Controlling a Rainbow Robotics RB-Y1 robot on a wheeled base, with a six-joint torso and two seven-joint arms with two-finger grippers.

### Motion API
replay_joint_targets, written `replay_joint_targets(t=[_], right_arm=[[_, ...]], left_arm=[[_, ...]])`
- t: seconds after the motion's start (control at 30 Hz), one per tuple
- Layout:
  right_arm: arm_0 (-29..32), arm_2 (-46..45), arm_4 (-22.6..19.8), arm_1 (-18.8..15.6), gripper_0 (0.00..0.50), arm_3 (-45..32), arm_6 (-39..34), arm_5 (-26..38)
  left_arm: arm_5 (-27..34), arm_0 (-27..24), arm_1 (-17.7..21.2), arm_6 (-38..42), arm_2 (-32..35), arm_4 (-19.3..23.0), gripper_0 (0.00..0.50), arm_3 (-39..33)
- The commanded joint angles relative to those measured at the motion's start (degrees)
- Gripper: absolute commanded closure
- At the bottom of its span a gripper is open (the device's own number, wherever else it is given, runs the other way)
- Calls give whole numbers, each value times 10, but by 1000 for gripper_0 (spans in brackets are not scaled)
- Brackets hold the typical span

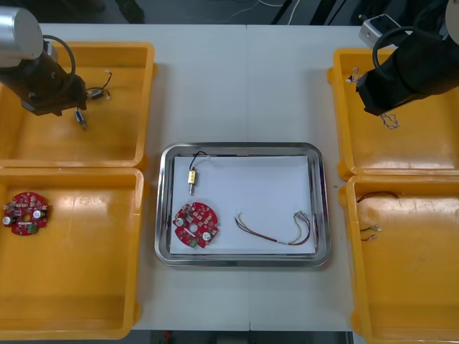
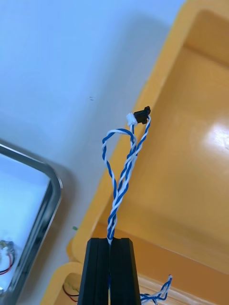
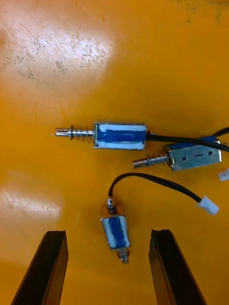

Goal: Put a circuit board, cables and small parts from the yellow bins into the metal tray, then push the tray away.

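Observation:
My right gripper [image 2: 109, 242] is shut on a twisted blue and white cable [image 2: 121, 176], which hangs above the far right yellow bin [image 1: 423, 147], near its inner wall. From the front, the cable [image 1: 391, 120] dangles under that gripper [image 1: 380, 107]. Over the far left bin [image 1: 136, 107], my left gripper [image 3: 107, 233] is open, its fingers either side of a small metal part [image 3: 115, 231] with a black lead. The metal tray [image 1: 163, 208] holds a red circuit board [image 1: 196, 225], a small metal part [image 1: 192, 178] and a red and yellow cable [image 1: 276, 229].
Two more small metal parts [image 3: 119, 136] [image 3: 193, 157] lie just beyond the left fingers. Another red circuit board [image 1: 25, 213] sits in the near left bin [image 1: 79, 287]. Red and yellow cables [image 1: 371, 231] lie in the near right bin [image 1: 416, 287].

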Motion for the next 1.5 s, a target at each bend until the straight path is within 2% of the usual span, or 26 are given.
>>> replay_joint_targets(t=[0.03,0.3,0.67,0.8,0.83,0.87,0.9,0.93,1.2,1.5], right_arm=[[0,11,-38,-19,500,-35,14,3],[0,87,-50,-17,500,-79,34,3],[0,172,-36,13,500,-113,222,3],[0,188,-24,32,500,-113,263,3],[0,194,-23,37,500,-114,274,3],[0,201,-20,42,500,-113,286,3],[0,209,-17,46,500,-112,297,3],[0,213,-15,49,500,-111,301,3],[24,237,26,92,500,-99,317,3],[75,243,31,99,500,-98,345,-7]], left_arm=[[-30,-31,-7,-42,-16,-3,0,16],[-50,-30,-19,-48,-23,4,0,40],[-76,-19,-22,-57,-39,12,0,50],[-76,-19,-22,-59,-39,13,0,50],[-76,-19,-22,-60,-40,14,55,50],[-76,-19,-22,-60,-40,15,204,50],[-76,-19,-22,-61,-39,16,394,50],[-76,-19,-22,-61,-40,16,499,50],[-73,-19,-22,-64,-40,21,500,50],[-72,-19,-19,-67,-40,25,500,48]])
